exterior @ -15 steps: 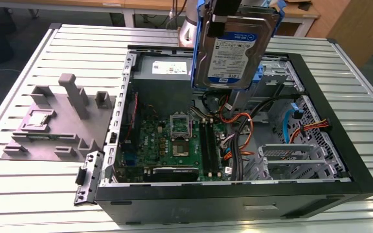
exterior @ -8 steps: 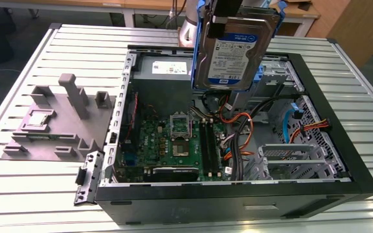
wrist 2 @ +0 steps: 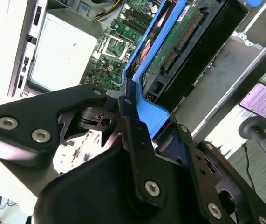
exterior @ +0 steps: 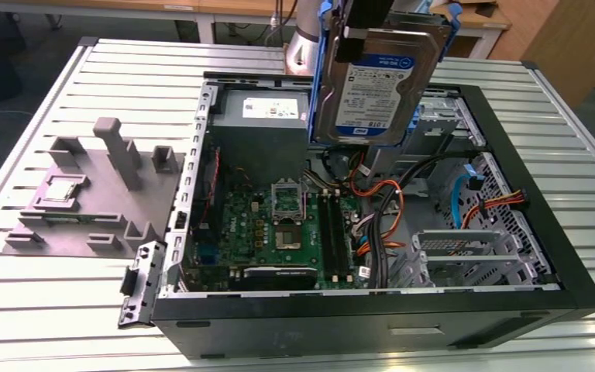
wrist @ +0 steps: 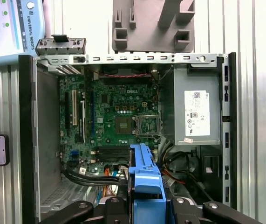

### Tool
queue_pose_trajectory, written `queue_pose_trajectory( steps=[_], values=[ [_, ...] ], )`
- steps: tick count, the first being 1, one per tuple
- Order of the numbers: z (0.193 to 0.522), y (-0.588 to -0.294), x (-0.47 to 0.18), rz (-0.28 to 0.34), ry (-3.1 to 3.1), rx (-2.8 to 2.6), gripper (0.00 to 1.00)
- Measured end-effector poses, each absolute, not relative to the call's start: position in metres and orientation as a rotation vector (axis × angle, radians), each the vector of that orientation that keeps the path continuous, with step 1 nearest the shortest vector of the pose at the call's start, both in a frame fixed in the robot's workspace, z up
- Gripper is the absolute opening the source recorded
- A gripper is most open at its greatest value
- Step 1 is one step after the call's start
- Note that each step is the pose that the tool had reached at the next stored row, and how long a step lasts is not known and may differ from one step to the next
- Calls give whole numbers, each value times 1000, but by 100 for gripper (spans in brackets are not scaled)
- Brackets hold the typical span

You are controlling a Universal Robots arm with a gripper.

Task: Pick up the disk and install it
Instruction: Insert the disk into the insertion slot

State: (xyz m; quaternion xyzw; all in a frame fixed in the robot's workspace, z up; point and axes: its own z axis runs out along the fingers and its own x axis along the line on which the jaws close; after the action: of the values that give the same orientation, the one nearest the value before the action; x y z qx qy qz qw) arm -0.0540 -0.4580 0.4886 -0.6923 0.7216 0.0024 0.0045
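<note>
The disk (exterior: 378, 85), a silver hard drive with a blue-and-white label in a blue carrier frame, hangs upright above the back of the open computer case (exterior: 380, 310). My gripper (exterior: 366, 35) is shut on its top edge. In the second wrist view my black fingers (wrist 2: 133, 135) clamp the blue frame (wrist 2: 144, 109), and the disk's green circuit-board side (wrist 2: 179, 46) faces sideways. In the first wrist view the blue frame (wrist: 144, 179) sits between my gripper's (wrist: 144, 205) links, above the cables beside the motherboard (wrist: 119, 119).
The case lies open on a slatted white table (exterior: 70, 310). Inside are the motherboard (exterior: 276, 225), a grey power-supply box (wrist: 195, 109), orange and black cables (exterior: 380, 217) and a metal drive cage (exterior: 463, 256). A grey fixture (exterior: 91, 186) stands at the exterior view's left.
</note>
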Motion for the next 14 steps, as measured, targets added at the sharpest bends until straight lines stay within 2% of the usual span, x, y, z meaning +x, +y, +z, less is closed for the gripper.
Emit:
queue_pose_trajectory(
  steps=[14],
  values=[
    [489, -463, -54, 7, 2260, -2169, 36]
  ],
)
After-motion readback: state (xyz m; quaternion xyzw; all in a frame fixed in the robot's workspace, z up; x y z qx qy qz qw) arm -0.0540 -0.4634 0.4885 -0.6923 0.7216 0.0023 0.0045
